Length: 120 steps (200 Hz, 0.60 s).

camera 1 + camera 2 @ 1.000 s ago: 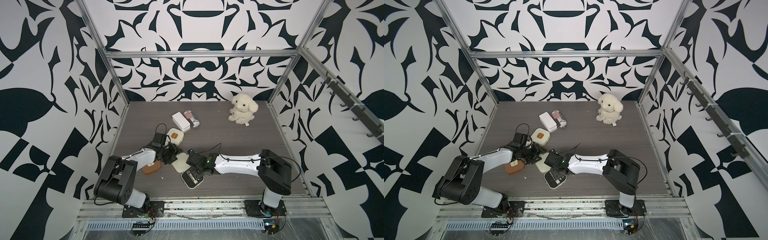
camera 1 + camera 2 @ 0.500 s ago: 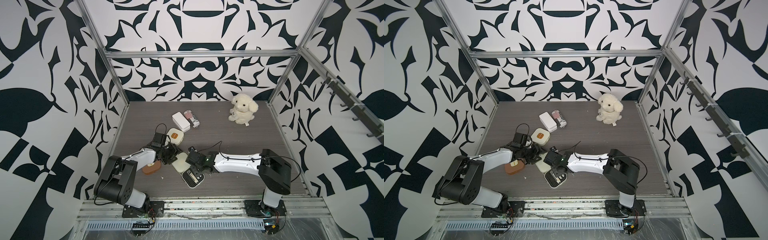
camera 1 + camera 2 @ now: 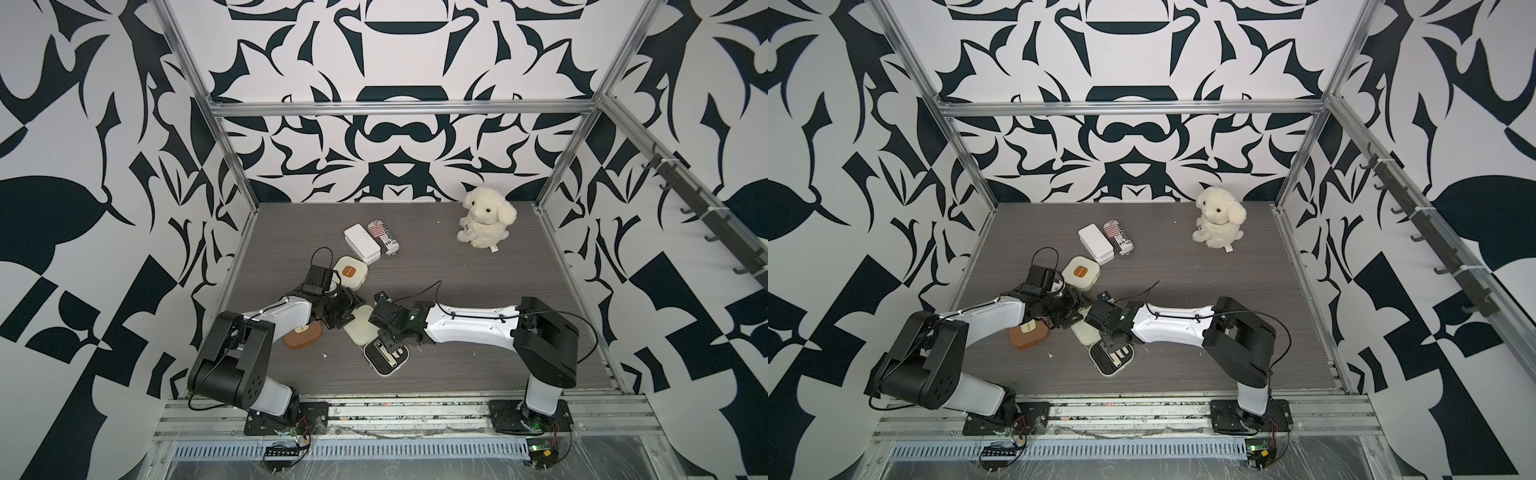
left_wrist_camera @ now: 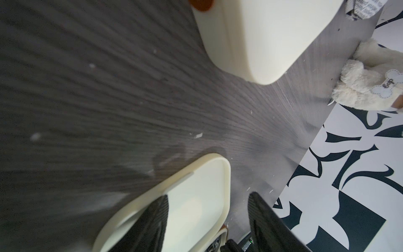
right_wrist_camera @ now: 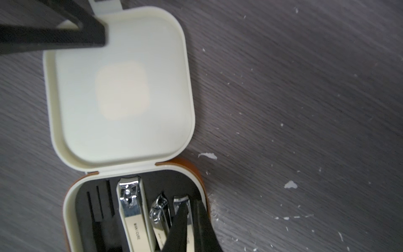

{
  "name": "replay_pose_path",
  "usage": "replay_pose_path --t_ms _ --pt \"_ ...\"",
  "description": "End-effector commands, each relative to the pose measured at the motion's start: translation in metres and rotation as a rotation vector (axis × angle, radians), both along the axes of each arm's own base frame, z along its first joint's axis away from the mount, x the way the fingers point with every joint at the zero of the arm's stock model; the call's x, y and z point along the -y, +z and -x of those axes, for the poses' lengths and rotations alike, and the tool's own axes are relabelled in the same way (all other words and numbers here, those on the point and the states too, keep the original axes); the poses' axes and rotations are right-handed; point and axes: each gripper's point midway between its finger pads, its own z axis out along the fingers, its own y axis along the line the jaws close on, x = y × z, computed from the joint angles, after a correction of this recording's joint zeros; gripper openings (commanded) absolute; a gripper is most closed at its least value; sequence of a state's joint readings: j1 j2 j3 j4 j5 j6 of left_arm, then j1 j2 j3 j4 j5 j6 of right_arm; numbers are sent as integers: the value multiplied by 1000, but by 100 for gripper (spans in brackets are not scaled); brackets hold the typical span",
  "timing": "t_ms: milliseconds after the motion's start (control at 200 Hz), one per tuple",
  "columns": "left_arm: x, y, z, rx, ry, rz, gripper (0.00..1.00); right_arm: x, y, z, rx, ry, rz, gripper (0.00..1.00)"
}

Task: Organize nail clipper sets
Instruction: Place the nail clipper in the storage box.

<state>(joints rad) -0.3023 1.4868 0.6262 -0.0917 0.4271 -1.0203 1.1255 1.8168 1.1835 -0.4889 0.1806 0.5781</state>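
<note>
An open cream case lies near the front, its lid [image 5: 122,87] flat beside the black slotted tray [image 5: 98,207], which holds three metal clippers. My right gripper [image 5: 192,209] reaches into the tray [image 3: 386,357] with its fingers pinched on the outermost clipper [image 5: 180,199]. My left gripper [image 4: 208,216] stands open across the lid's rim [image 4: 226,174], one finger on the lid's inside and the other over the table. A closed cream case [image 3: 351,272] lies behind the left gripper [image 3: 345,313]. The tan-brown case [image 3: 302,334] lies closed, half under the left arm.
A plain white box [image 3: 361,243] and a striped can [image 3: 384,243] lie side by side further back. A plush dog [image 3: 484,224] sits at the back right. White crumbs dot the dark wood-grain table [image 5: 305,109]. Patterned walls and metal posts enclose the table.
The right gripper's fingers have closed in over the tray onto the outermost clipper. The left arm has stayed on the lid.
</note>
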Motion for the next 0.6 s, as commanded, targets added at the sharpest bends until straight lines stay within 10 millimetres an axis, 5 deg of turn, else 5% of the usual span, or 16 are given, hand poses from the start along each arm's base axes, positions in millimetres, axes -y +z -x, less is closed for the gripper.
replay_pose_path --t_ms 0,300,595 --pt "-16 -28 23 -101 12 -88 63 -5 4 0 -14 -9 -28 12" --pt "-16 -28 23 -103 10 -88 63 4 -14 8 -49 -22 -10 9" --pt "-16 -27 22 -99 11 -88 63 -1 12 3 -12 -5 -32 9"
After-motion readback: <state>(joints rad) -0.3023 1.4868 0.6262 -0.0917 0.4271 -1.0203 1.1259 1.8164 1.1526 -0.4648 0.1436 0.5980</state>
